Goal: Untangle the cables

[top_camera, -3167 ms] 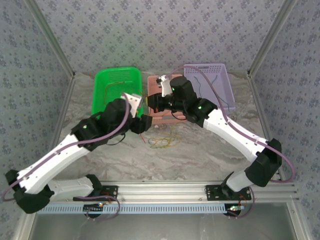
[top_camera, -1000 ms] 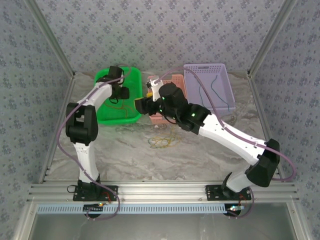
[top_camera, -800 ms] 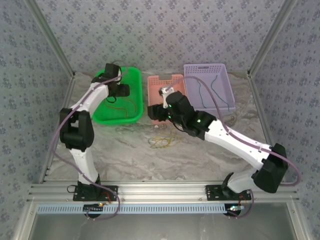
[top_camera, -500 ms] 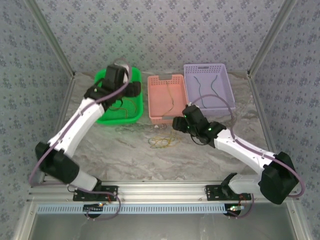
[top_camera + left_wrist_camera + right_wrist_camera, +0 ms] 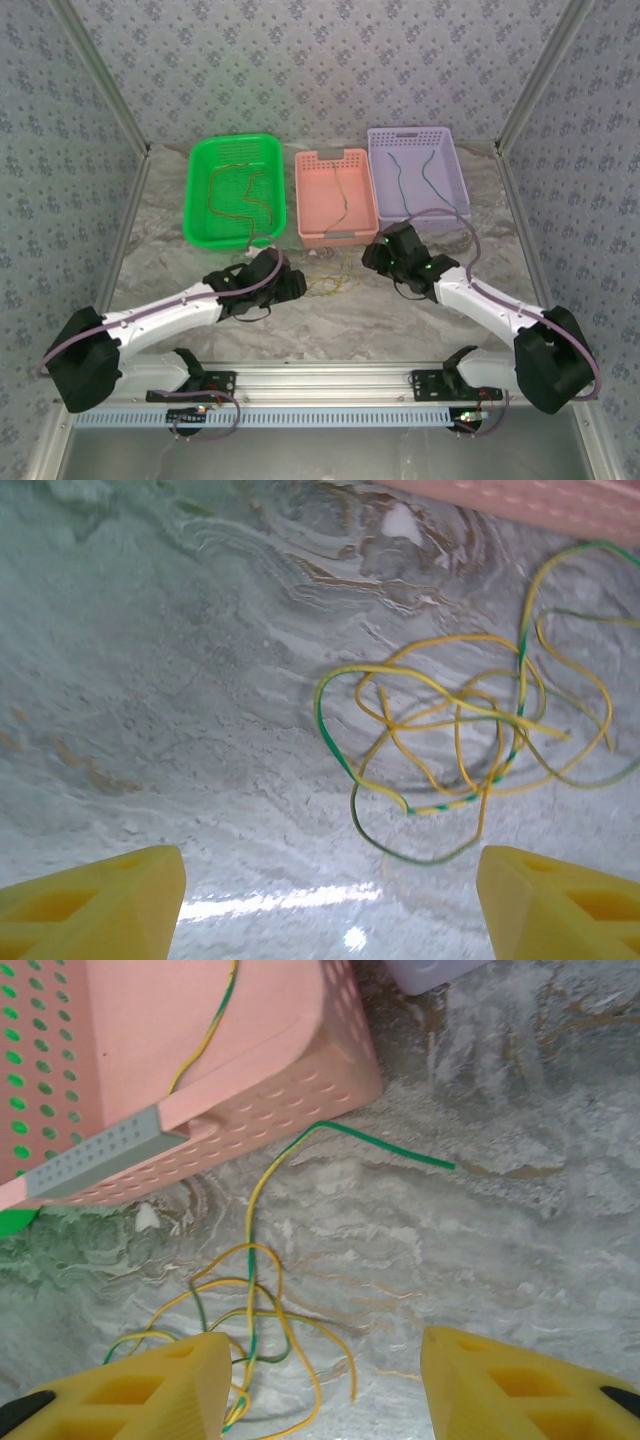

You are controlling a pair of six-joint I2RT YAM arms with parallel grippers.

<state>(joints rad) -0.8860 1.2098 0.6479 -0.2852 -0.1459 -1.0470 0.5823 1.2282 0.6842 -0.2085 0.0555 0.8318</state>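
Marble table (image 5: 350,322): three baskets (image 5: 337,238) (green, pink, purple), one yellow-green cable tangle (image 5: 325,285).

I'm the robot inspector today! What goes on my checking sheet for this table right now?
surface: marbled table, bare near the arms.
job's things: yellow and green tangle on the table in front of the pink basket; a yellow-green wire in the pink basket, two orange wires in the green basket, bluish wires in the purple basket.
clutter: a white fleck by the pink basket.
grippers: left gripper open, tangle ahead of it; right gripper open over the tangle's edge, holding nothing.
cables: purple arm cables run along the arms.
surroundings: patterned walls, metal frame.
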